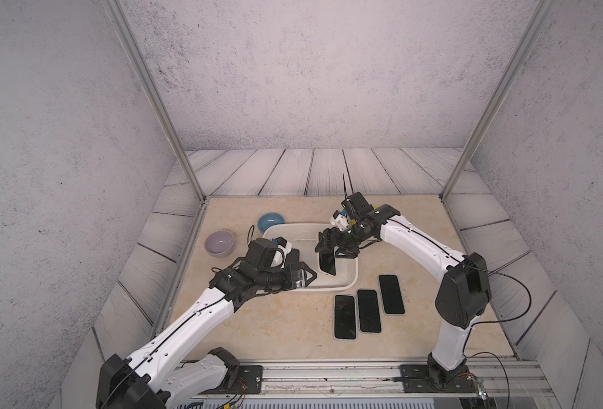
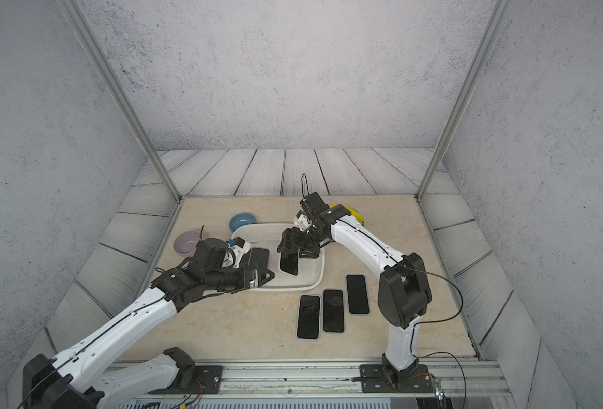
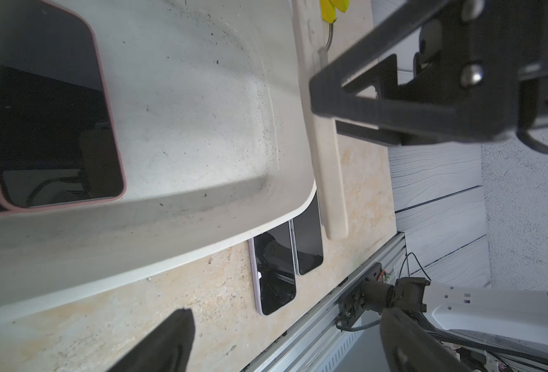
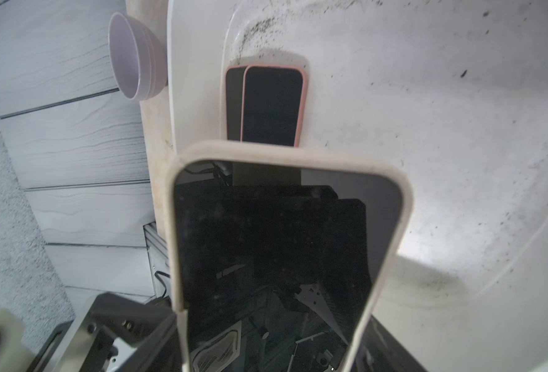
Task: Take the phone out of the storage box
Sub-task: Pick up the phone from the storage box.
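Closest to the lens, in the right wrist view, the phone (image 4: pixel 275 251) in its cream case is filling most of the picture. The right gripper (image 1: pixel 328 248) is pinching its upper end, and it is hanging tilted above the storage box (image 1: pixel 294 225), lower end down. That end is not touching the speckled floor.

I am keeping the left gripper (image 1: pixel 301 274) at the box's near rim, jaws spread wide and holding nothing. That wrist is blocking my view of the near left corner in both top views, and it is half hiding two pink-cased phones (image 4: pixel 272 106) lying stacked in the box.

Three more phones (image 1: pixel 369 311) are lying side by side, screens up, on the table (image 1: pixel 275 329) just in front of the box. A blue bowl (image 1: pixel 271 222) is sitting against the far rim, a lilac bowl (image 1: pixel 219 243) to its left. Something yellow (image 2: pixel 356 212) is peeking out behind the right arm.

Beige stone-look tabletop, pale plank-pattern panels and grey speckled walls are enclosing the cell.
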